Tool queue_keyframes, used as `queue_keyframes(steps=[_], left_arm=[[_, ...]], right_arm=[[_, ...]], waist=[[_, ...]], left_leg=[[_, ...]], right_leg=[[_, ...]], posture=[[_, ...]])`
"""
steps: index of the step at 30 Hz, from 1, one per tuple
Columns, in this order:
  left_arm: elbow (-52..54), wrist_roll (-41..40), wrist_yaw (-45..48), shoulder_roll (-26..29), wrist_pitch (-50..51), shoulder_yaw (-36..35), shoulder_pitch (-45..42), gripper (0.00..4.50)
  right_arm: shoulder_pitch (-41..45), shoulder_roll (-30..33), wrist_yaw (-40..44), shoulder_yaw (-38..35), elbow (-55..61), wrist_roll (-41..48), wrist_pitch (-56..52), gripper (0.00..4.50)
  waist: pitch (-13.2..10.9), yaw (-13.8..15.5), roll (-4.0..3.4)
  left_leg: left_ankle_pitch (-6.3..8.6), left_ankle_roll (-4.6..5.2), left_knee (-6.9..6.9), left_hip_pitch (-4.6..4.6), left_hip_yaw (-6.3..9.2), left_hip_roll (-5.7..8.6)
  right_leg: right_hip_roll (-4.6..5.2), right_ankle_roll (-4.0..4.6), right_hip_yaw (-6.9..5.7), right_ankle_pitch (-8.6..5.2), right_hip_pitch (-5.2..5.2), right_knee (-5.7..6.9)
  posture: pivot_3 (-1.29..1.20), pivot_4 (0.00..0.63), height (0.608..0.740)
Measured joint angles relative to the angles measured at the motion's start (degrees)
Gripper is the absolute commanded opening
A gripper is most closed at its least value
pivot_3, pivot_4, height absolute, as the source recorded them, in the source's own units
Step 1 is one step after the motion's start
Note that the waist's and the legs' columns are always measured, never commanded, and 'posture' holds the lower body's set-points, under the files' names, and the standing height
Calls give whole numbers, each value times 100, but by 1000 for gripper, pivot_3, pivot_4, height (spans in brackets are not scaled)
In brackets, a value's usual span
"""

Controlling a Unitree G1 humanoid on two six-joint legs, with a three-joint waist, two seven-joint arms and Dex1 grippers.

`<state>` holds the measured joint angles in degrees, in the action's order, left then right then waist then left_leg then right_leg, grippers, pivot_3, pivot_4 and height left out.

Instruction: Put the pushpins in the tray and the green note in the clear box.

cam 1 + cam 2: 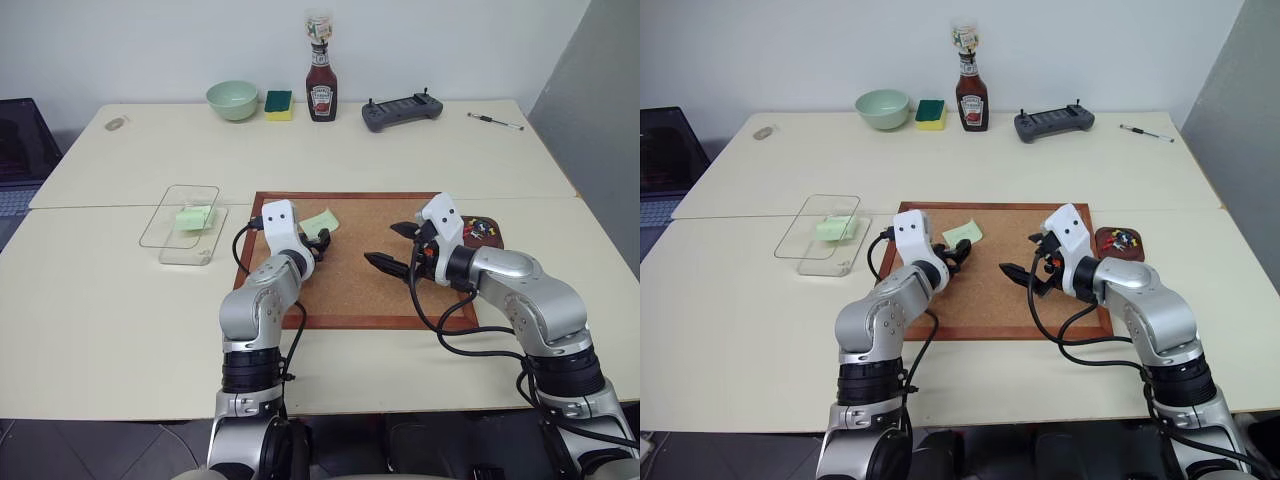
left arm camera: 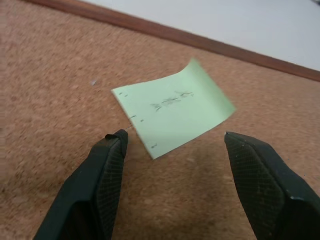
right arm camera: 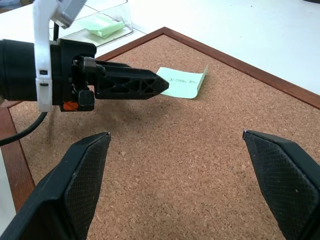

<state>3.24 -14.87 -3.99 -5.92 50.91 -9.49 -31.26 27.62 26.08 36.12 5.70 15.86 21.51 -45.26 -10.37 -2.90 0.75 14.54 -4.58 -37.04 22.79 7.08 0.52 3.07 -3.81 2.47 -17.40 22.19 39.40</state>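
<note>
The green note (image 2: 172, 112) lies flat on the cork board (image 1: 370, 295), centre frame, just ahead of the spread, empty left gripper (image 2: 175, 185). One far corner seems lifted. The right gripper (image 3: 175, 175), also agape, hovers farther off.

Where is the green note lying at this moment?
The green note lies flat on the cork board, near its far edge, just ahead of the open left gripper and not yet held.
</note>
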Motion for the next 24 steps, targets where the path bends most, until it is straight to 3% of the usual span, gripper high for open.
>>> queue_keyframes(steps=[13,24], left_arm=[[-818,20,-38,43,-279,5,-530,3269],[-835,13,-22,-15,-408,31,-549,3269]], right_arm=[[3,5,-3,0,-2,0,0,4500],[3,-1,-10,0,-2,1,0,4500]], waist=[[0,58,0],[0,65,1]], left_leg=[[-1,-1,0,-1,0,0],[-1,-2,4,3,0,-1]], right_leg=[[0,0,-1,0,-4,-7],[0,0,-2,0,-3,-21]], posture=[[0,150,740],[0,150,740]])
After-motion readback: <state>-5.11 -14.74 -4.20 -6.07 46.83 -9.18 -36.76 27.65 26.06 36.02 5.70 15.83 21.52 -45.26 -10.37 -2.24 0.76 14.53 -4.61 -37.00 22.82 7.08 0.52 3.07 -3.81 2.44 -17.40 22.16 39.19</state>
